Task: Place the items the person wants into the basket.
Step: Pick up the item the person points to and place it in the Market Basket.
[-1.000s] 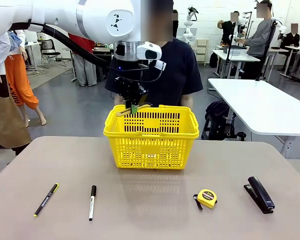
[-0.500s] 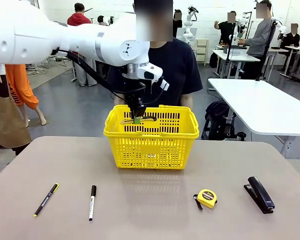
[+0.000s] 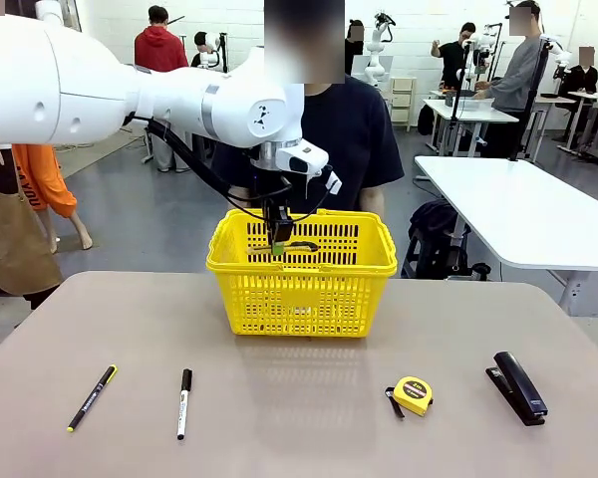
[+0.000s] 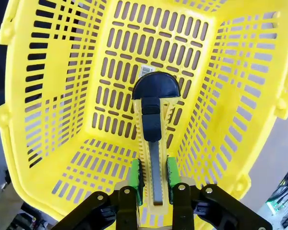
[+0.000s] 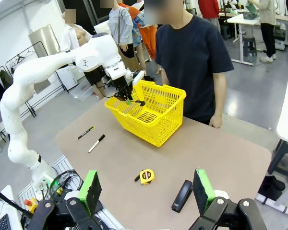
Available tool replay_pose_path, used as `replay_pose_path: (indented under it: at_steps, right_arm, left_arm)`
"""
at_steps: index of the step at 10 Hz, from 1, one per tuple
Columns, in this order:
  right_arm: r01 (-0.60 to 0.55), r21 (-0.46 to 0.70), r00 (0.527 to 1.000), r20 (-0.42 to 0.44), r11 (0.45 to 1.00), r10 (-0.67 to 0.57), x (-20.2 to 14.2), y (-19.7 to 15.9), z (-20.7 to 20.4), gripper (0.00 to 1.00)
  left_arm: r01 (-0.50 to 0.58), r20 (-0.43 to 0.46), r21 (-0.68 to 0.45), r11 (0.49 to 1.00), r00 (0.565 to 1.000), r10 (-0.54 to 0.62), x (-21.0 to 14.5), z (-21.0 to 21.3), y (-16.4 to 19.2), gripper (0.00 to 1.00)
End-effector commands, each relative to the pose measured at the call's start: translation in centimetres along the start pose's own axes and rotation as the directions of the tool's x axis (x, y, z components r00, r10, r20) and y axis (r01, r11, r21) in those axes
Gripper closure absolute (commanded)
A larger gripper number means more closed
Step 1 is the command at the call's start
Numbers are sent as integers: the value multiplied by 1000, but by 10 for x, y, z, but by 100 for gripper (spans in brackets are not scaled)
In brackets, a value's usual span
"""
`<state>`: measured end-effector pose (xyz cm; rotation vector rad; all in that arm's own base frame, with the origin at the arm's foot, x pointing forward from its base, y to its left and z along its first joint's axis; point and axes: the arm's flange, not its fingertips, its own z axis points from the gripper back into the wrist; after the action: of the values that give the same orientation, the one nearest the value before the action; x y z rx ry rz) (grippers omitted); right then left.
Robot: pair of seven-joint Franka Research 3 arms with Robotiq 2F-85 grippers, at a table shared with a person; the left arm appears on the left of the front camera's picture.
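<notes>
The yellow basket (image 3: pixel 299 294) stands at the table's far side, in front of the person (image 3: pixel 354 139) in a dark T-shirt. My left gripper (image 3: pixel 277 239) hangs in its mouth, shut on the yellow-and-black utility knife (image 3: pixel 291 245). In the left wrist view the knife (image 4: pixel 152 120) lies about level over the basket (image 4: pixel 57 96), above its slotted floor, clamped between the green pads (image 4: pixel 136 176). The white marker (image 3: pixel 183 402) and the round tape measure (image 3: pixel 413 394) lie near the table's front. My right gripper (image 5: pixel 146 190) is open and holds nothing, high above the near edge.
A thin black pen with a yellow tip (image 3: pixel 92 397) lies at the front left. A black stapler (image 3: pixel 519 386) lies at the front right. A white table (image 3: pixel 518 209) stands behind on the right. People stand and work in the background.
My left gripper has come down and slightly right with the knife, from just above the basket's far rim into its mouth. The items on the table have not moved.
</notes>
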<state>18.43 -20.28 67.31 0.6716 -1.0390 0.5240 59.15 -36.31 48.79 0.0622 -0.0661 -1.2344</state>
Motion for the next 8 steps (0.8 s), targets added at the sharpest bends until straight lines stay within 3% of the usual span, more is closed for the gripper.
replay_pose_path:
  at_steps: [1,7,8]
  right_arm:
    - [-11,17,1000,8,1000,11,0,0,-1,0]
    - [-11,17,1000,8,1000,11,0,0,-1,0]
    - [-11,17,1000,8,1000,11,0,0,-1,0]
  left_arm:
    - [26,39,-15,1000,999,-25,5,-11,7,74]
    - [29,13,-54,998,999,-29,14,-47,14,74]
    - [35,16,-56,998,999,-34,15,-47,14,41]
